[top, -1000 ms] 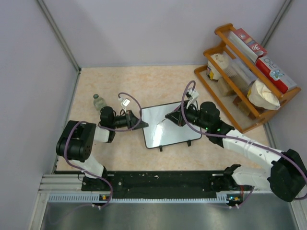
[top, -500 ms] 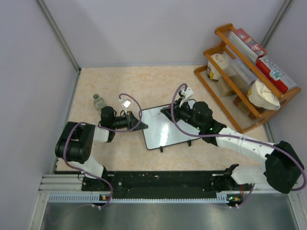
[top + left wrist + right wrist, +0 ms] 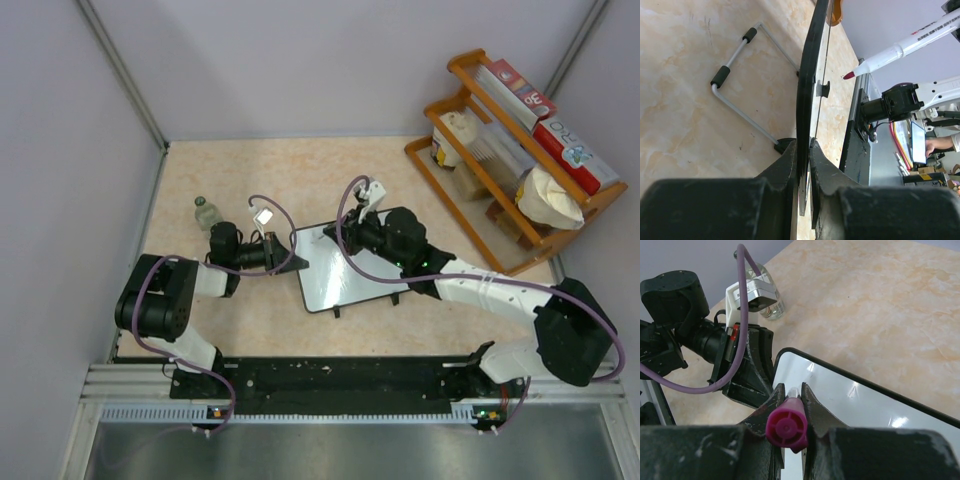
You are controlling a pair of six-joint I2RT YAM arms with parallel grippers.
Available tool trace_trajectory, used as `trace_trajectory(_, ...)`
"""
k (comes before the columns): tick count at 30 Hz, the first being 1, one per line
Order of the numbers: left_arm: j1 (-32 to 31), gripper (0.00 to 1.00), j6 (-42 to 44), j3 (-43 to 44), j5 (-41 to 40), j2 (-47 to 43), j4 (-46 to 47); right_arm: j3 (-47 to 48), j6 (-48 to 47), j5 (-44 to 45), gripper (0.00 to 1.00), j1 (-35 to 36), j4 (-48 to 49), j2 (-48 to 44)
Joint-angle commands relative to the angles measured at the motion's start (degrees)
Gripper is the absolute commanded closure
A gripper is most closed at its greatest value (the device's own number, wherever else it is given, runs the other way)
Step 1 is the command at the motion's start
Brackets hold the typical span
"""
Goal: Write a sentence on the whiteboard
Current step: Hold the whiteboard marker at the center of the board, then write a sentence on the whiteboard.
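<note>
The whiteboard (image 3: 350, 270) stands propped up on the table with its face blank and glossy; no sentence shows on it. My left gripper (image 3: 297, 263) is shut on the board's left edge. In the left wrist view the board (image 3: 807, 95) stands edge-on between my fingers (image 3: 802, 150). My right gripper (image 3: 338, 240) is shut on a white marker with a magenta end (image 3: 786, 427). It hovers over the board's far left corner (image 3: 865, 405). The marker's pink tip (image 3: 847, 75) is a little off the board face. The right gripper (image 3: 791, 387) points at the left gripper (image 3: 752, 375).
A small glass bottle (image 3: 205, 212) stands left of the left wrist, also in the right wrist view (image 3: 767, 307). A wooden rack (image 3: 470, 190) with boxes and bags fills the far right. The board's wire stand (image 3: 740, 65) is folded out behind it. Walls close in on the left and back.
My right arm has carried the marker a little way leftward across the board, from near its middle to the far left corner. The left arm and the board have not moved.
</note>
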Motion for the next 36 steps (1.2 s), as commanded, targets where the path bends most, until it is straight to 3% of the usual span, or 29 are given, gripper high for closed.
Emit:
trace_trajectory(1,0.07,1.0,1.07,-0.89,-1.21,0.22,-0.08,3.24,-1.03,-0.32,1.0,1.03,2.25,0.97)
trace_trajectory(21,0.07,1.0,0.36,-0.71,-0.68,0.83,0.97,2.36,-0.32,-1.38,1.0,1.03,1.2,3.34)
trace_trajectory(36,0.07,1.0,0.19,-0.71,-0.51,1.01,1.06,5.7,-0.41,5.9,1.0,1.03,-2.85,4.83)
